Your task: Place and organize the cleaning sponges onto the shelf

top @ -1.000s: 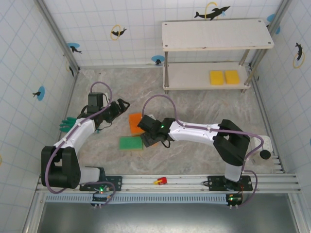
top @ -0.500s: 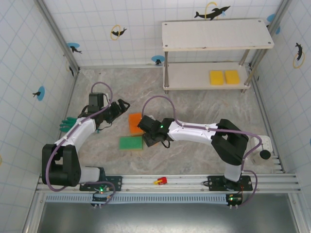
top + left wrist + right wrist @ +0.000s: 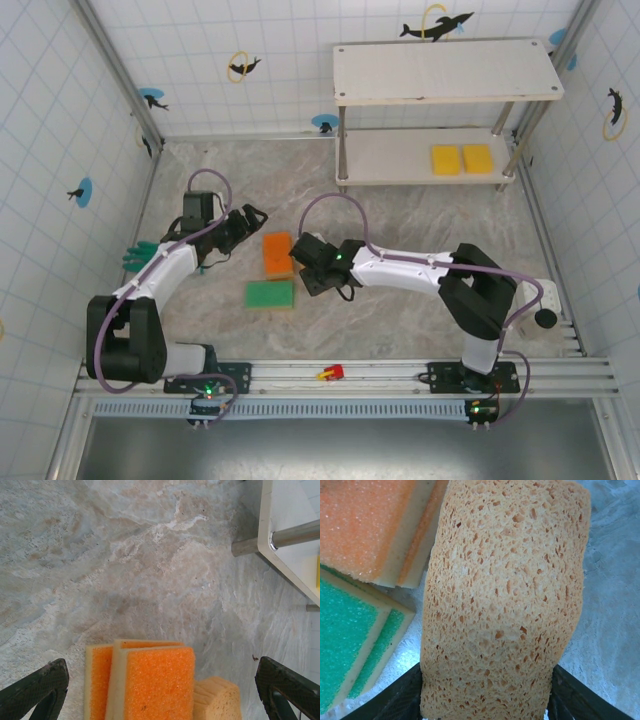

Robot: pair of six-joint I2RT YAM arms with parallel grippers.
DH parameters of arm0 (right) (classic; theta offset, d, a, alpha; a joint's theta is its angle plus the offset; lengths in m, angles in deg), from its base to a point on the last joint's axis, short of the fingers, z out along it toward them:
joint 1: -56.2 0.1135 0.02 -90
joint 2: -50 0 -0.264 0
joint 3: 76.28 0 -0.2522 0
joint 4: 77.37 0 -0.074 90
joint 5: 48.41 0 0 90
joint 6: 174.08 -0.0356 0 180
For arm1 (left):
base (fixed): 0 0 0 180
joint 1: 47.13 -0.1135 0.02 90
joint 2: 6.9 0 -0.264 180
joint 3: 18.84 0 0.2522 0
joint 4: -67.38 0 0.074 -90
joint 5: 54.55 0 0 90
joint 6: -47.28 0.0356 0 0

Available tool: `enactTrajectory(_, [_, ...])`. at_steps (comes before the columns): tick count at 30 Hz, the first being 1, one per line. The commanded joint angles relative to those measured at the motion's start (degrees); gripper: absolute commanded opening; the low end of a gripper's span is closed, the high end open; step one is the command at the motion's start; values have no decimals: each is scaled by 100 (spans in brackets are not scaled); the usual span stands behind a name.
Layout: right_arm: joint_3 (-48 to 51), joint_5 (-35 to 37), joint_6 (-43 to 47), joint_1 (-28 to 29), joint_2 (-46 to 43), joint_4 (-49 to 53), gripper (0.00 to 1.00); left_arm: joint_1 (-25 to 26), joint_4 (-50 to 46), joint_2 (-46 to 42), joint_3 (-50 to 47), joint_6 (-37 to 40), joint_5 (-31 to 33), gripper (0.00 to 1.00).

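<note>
- Fingers of the right arm (image 3: 395, 702) pinch an upright pale orange sponge (image 3: 505, 595) beside the orange sponges (image 3: 277, 254) and green sponge (image 3: 270, 294) on the bench (image 3: 420, 225).
- Left fingers (image 3: 37, 687) spread wide, either side of the orange sponges.
- Two yellow sponges (image 3: 446, 159) lie on the shelf (image 3: 390, 158), lower board.

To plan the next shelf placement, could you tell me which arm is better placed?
Right: the right gripper clasps the pale orange sponge, nearer the shelf; the left gripper hangs open by the orange sponges.
</note>
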Motion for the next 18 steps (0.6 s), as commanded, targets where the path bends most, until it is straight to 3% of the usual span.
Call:
enactTrajectory(1, [119, 26, 7, -45, -232, -49, 60, 11, 65, 81, 49, 59, -15, 97])
enactTrajectory(18, [275, 214, 175, -255, -630, 29, 55, 16, 129, 148, 50, 48, -50, 97])
